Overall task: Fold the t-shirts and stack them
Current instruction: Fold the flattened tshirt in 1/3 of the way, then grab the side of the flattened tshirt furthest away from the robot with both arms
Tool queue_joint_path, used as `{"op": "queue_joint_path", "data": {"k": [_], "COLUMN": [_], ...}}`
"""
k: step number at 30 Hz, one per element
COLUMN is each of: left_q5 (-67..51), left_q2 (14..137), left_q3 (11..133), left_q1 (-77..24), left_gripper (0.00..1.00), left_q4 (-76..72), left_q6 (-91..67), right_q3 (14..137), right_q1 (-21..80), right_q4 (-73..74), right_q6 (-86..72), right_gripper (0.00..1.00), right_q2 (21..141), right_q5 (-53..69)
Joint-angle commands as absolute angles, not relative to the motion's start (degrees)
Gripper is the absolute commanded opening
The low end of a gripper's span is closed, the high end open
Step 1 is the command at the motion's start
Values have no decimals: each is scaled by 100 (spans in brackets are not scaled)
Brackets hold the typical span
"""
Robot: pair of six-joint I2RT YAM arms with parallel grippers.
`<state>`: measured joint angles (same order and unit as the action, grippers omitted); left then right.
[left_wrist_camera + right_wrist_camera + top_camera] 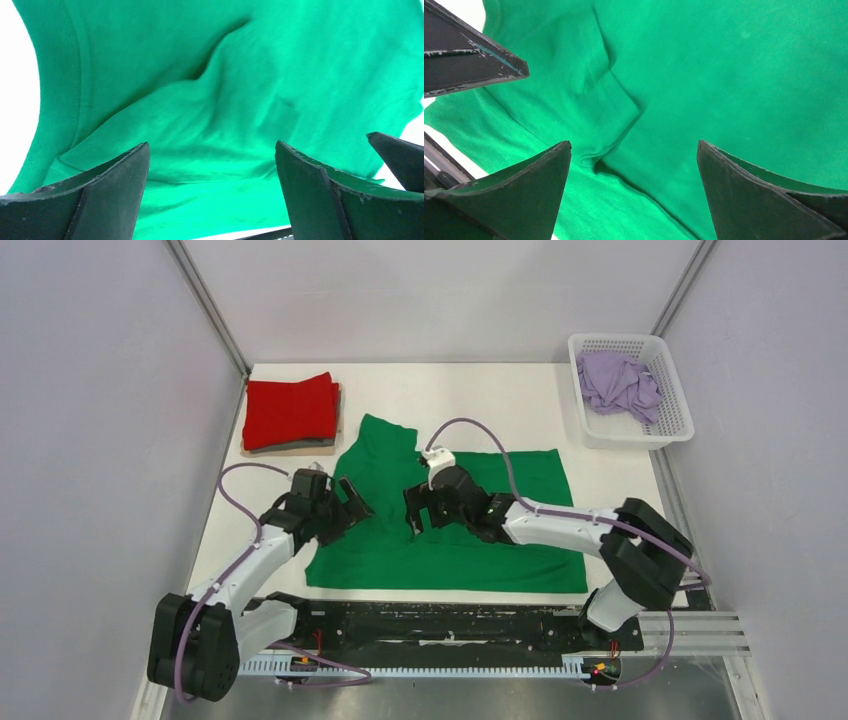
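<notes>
1. Top view: the green shirt [500, 540] lies spread on the white bench [470, 390]. It is soft, matt knit, with one sleeve poking out at its far left corner and a straight hem along its near side.
2. Top view: the left fingers [354, 500] are black wedges standing wide apart at the green shirt's left edge, with nothing between them. The right fingers [413, 505] stand wide over its middle, facing the left ones, and hold nothing.
3. Top view: the red shirt [290, 410] lies folded into a flat rectangle beyond the green shirt's far left corner, not touching it. A grey layer shows under the red shirt's edge. The lilac shirt [618, 380] lies crumpled in a white plastic lattice basket [675, 420], well off the green shirt's far right corner.
4. Left wrist view: both fingers are spread wide over green cloth. A raised crease runs diagonally across the cloth, and a stitched band curves along its left border. Whether the tips touch the cloth cannot be told.
5. Right wrist view: the fingers are spread wide over the green shirt. A folded flap with a sharp corner lies between them, and smooth fabric lies to its right.
</notes>
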<state>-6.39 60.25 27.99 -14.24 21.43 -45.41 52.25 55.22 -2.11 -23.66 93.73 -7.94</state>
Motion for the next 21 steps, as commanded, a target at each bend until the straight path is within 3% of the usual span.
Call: {"op": "queue_joint_path", "data": {"k": [1,9,15,21], "left_q5": [-353,281,625,1950], "left_q2": [5850,7403,9520,11940], "left_q3": [3774,5896,7963,10901], "left_q1": [-1415,-1416,-1424,-1415], "left_gripper": [100,100,100,100], "left_q4": [2303,2527,3073,4308], "left_q6": [-4381,-4077,-3447,-2369], "right_q3": [5411,4634,4180,3851], "right_q1": [5123,3444,2937,2625], "right_q4": [-11,-15,100,-124], "right_q6": [-2286,-2159,-2055,-1935], "right_gripper": [98,98,98,98], "right_q2": [8521,7708,7444,7111], "right_q5": [-1610,-1499,-2068,-2107]}}
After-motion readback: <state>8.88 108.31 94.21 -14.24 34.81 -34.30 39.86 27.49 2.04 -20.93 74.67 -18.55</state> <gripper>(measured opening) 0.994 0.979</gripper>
